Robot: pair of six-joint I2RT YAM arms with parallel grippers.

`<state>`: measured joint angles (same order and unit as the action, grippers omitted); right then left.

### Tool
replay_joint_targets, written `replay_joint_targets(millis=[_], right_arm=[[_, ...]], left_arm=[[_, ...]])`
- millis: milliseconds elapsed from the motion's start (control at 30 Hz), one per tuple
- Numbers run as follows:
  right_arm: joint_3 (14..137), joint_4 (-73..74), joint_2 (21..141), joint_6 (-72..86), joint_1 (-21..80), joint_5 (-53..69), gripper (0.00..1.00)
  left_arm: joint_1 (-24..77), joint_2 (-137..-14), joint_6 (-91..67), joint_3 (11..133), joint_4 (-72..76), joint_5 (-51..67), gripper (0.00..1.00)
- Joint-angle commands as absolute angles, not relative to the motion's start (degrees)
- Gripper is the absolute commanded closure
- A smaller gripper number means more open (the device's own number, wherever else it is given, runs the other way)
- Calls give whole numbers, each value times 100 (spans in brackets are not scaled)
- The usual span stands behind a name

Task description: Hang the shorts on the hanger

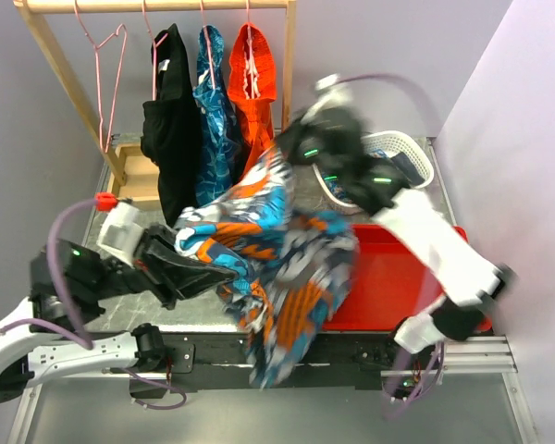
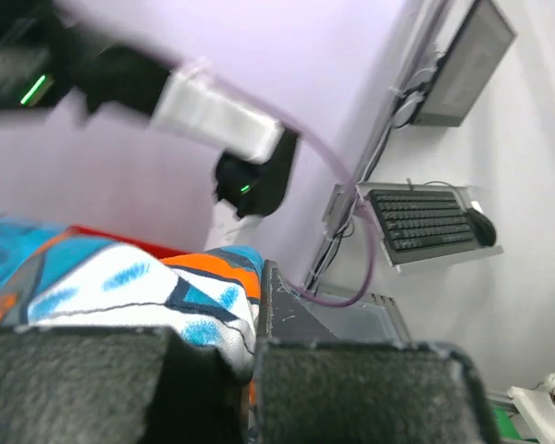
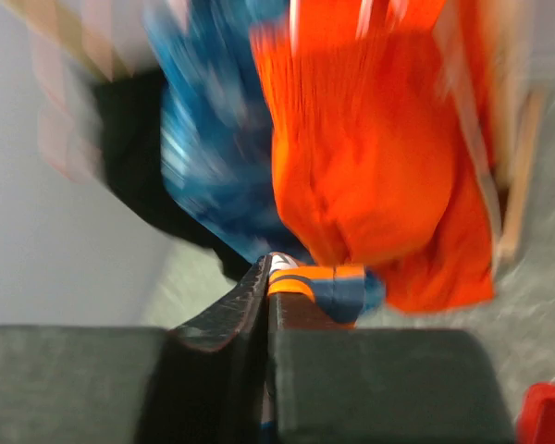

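Note:
The shorts [image 1: 291, 264], printed in navy, white, orange and blue, hang lifted between both grippers in the top view. My left gripper [image 1: 224, 270] is shut on their lower left edge, and the cloth [image 2: 148, 287] bulges beside its fingers [image 2: 256, 310]. My right gripper [image 1: 289, 153] is shut on their upper edge near the rack, with a fold [image 3: 328, 287] pinched at its tip [image 3: 268, 276]. The hanger [image 1: 106, 74], thin pink wire and bare, hangs at the left end of the rack rail, apart from both grippers.
A wooden rack [image 1: 60, 74] holds a black garment [image 1: 171, 120], a teal one [image 1: 213, 102] and an orange one [image 1: 252, 79] on pink hangers. A red bin [image 1: 398, 277] and a white basket [image 1: 402, 153] stand at the right. A wooden box [image 1: 139, 171] is under the rack.

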<state>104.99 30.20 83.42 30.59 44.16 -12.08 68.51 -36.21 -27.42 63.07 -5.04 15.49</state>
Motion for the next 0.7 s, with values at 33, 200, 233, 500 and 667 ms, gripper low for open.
replay_joint_targets(millis=[33,200,233,500,667], right_arm=[[9871,2294,8701,3006,5009,-721,78],[9205,2189,8001,2839,5001,-905,36],[9072,2162,7815,2821,5001,-1097,31],[7510,2119,5654,2936,4755,-1802,12],[6008,1672,4380,2857,4790,-1030,12]], left_arm=[[6873,-4174,-2584,6881,-959,1427,99],[6873,-4280,-3250,6838,-861,-1086,99],[6873,-4298,-3356,6812,-879,-1403,99],[6873,-4368,-4095,6645,-1160,-3558,99],[6873,-4473,-4122,6715,-1265,-3849,99]])
